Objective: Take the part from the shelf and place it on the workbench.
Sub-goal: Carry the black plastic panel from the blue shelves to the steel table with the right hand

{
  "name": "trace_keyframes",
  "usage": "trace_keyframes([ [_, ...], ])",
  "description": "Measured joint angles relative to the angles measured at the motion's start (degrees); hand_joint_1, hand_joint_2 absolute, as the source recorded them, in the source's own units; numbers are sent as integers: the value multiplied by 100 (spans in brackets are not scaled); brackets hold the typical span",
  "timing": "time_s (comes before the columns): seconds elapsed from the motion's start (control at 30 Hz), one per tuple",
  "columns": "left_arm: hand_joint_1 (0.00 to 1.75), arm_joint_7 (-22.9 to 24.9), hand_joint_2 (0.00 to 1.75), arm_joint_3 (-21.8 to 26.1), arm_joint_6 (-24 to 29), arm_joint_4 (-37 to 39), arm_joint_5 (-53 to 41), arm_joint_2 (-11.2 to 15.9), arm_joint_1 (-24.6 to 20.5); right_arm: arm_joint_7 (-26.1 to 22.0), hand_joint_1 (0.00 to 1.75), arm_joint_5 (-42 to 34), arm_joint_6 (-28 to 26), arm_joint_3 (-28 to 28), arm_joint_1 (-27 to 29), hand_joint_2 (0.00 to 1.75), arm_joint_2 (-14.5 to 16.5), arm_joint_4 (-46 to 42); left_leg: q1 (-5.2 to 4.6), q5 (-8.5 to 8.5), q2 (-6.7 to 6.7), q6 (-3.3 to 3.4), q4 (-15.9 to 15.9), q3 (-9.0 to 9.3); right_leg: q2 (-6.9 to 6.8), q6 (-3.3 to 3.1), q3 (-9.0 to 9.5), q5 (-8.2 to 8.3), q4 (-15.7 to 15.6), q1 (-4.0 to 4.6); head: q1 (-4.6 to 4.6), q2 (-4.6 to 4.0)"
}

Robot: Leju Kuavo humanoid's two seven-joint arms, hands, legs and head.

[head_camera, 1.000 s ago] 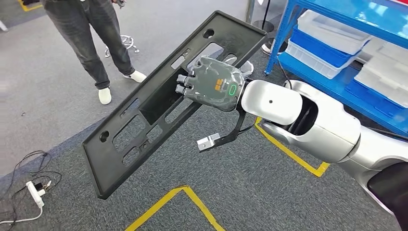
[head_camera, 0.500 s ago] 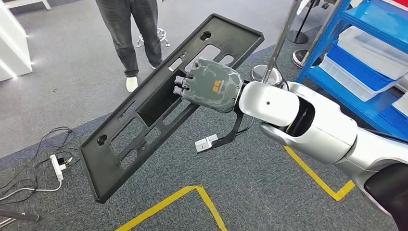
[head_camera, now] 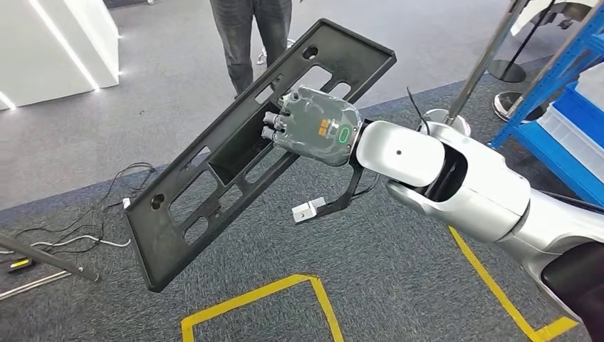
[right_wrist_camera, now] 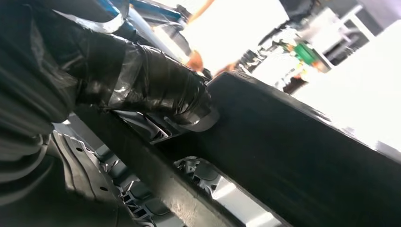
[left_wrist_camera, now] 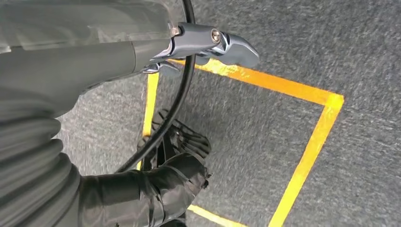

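From the head view, your right hand (head_camera: 313,127) grips a long black plastic panel (head_camera: 214,164), a flat frame with rectangular cut-outs and a round hole near each end. The fingers hook through a cut-out near the panel's middle. The panel is held in the air, tilted, its far end high and its near end low, above grey carpet marked with yellow floor tape (head_camera: 263,296). Beyond the panel's high end stands a person (head_camera: 256,28), of whom you see dark trousers. To the right of the panel is a blue shelf (head_camera: 563,135). Loose cables (head_camera: 85,228) lie on the floor left of the panel's low end. No tabletop is in sight, so the placing is likely some way off.

From the left wrist view, your left hand (left_wrist_camera: 198,47) hangs over the carpet and yellow tape with nothing in it. Its fingers are fully spread.

From the right wrist view, taped dark fingers (right_wrist_camera: 156,90) press around the panel's edge (right_wrist_camera: 293,156), close and dim.

The risks: the panel is long and held at one point, so it may swing or twist in the grip. Its high end is near the person and could strike them. Its low end could catch the cables.
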Motion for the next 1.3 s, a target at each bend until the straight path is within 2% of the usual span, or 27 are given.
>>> trace_keyframes([
  [0.03,0,0,175,-1,-2,1,-4,-1,1,1,175,0,0,1,8,175,0,1,5,27,10,-16,64,-25,-75,7,-2,-11,9,0,0,0],
  [0.07,0,0,175,-1,-3,1,-6,0,4,1,175,1,0,1,12,175,0,2,9,153,32,-25,-101,75,-147,18,0,-26,22,-1,-1,0],
  [0.13,0,-1,175,-1,-3,1,-7,10,7,1,175,1,-2,0,9,175,0,2,-5,480,195,-5,-880,517,-280,56,13,-70,60,7,-1,0],
  [0.2,0,-1,175,-1,-3,-1,-12,22,4,2,175,1,-4,-1,-4,175,0,2,-43,627,321,76,-1418,805,-387,109,20,-112,100,36,2,0],
  [0.23,0,-2,175,-1,-3,-1,-15,23,6,2,175,2,-5,-1,-8,175,1,2,-64,613,317,124,-1468,821,-431,137,23,-123,106,52,4,0],
  [0.3,0,-2,175,-1,-4,0,-21,23,19,3,175,2,-9,-1,-13,175,8,1,-60,635,195,204,-1472,810,-494,200,37,-147,109,56,4,0],
  [0.37,0,-2,175,-1,-3,-1,-21,22,28,4,175,4,-10,-4,-19,175,16,-1,-37,658,90,275,-1503,821,-297,261,-26,-305,293,29,6,0],
  [0.43,0,-2,175,-1,-4,-2,-21,22,19,6,175,8,-10,-7,-19,175,14,1,-31,675,-6,321,-1517,820,5,288,-316,-664,927,2,7,0],
  [0.47,0,-2,175,-1,-5,-1,-21,21,12,7,175,9,-10,-8,-13,175,12,1,-38,677,-59,334,-1512,811,73,289,-518,-843,1338,-2,7,0],
  [0.5,0,-2,175,-1,-7,-1,-21,20,7,8,175,11,-10,-7,-2,175,10,2,-47,678,-124,340,-1505,802,97,287,-689,-941,1666,0,7,0],
  [0.53,0,-2,175,-1,-8,-1,-21,19,4,8,175,12,-9,-5,8,175,9,2,-55,678,-195,343,-1494,797,106,279,-780,-932,1818,1,6,0],
  [0.57,0,-2,175,-1,-8,0,-21,17,4,8,175,13,-9,-5,15,175,9,2,-63,677,-275,344,-1480,794,120,258,-749,-793,1712,2,7,0],
  [0.6,0,-2,175,-1,-7,-1,-21,17,3,8,175,13,-10,-5,16,175,9,2,-72,676,-358,343,-1467,795,164,224,-618,-569,1397,6,7,0],
  [0.67,0,-2,175,-1,-6,-1,-21,10,-3,8,175,14,-10,-8,9,175,7,2,-78,678,-506,330,-1444,777,433,126,-278,-190,599,4,4,0],
  [0.73,0,3,175,0,-2,-1,-19,6,-5,9,175,16,-10,-8,0,175,5,2,-47,698,-626,278,-1440,722,623,71,-141,-93,237,13,3,0],
  [0.8,0,13,175,1,2,-2,-14,3,7,8,175,17,-8,-7,-5,175,8,2,-19,735,-765,193,-1472,688,524,61,-108,-77,168,15,4,0],
  [0.83,0,15,175,1,-1,0,-11,-2,15,8,175,17,-5,-7,-7,175,14,3,-25,727,-756,160,-1463,677,443,49,-65,-56,107,3,2,0],
  [0.87,0,16,175,1,-2,2,-9,-3,19,8,175,17,0,-7,-11,175,20,4,-37,670,-651,135,-1387,640,356,29,-16,-29,42,-15,-8,0],
  [0.9,0,16,175,2,-2,3,-7,4,16,9,175,19,11,-7,-17,175,26,6,-49,551,-480,111,-1195,551,269,11,28,-5,-15,-33,-17,0],
  [0.97,0,15,175,2,-4,5,-8,16,2,9,175,21,42,2,-26,175,36,11,-33,209,-122,60,-518,226,110,-15,56,0,-42,-21,-36,0],
  [1.0,0,15,175,2,-6,5,-12,17,-5,8,175,21,57,15,-24,175,43,15,-15,85,-44,28,-178,56,29,-13,55,-11,-33,-17,-37,0],
  [1.03,0,16,175,2,-9,5,-16,16,-5,8,175,21,67,32,-21,175,51,20,6,54,-9,-1,10,-40,-50,-7,55,-26,-21,-15,-36,0],
  [1.07,0,16,175,2,-13,5,-20,15,-4,8,175,21,74,51,-18,175,62,26,27,120,15,-28,2,-34,-129,7,55,-47,-4,-18,-37,0],
  [1.13,0,17,175,2,-13,5,-21,19,-1,8,175,21,83,75,-20,175,91,33,49,465,153,-58,-684,326,-271,57,63,-109,57,-22,-36,0],
  [1.17,0,17,175,2,-12,5,-19,21,-4,8,175,21,90,80,-26,175,108,35,36,596,245,-46,-1043,523,-331,92,62,-147,94,-11,-37,0],
  [1.23,0,22,175,2,-9,5,-11,27,-8,10,175,21,115,84,-40,175,139,43,0,685,335,26,-1416,710,-426,162,60,-201,148,20,-29,0],
  [1.3,0,36,175,2,-8,5,-8,29,-2,19,175,17,144,94,-54,175,194,51,-23,683,223,116,-1414,690,-516,222,79,-217,138,35,-23,0],
])
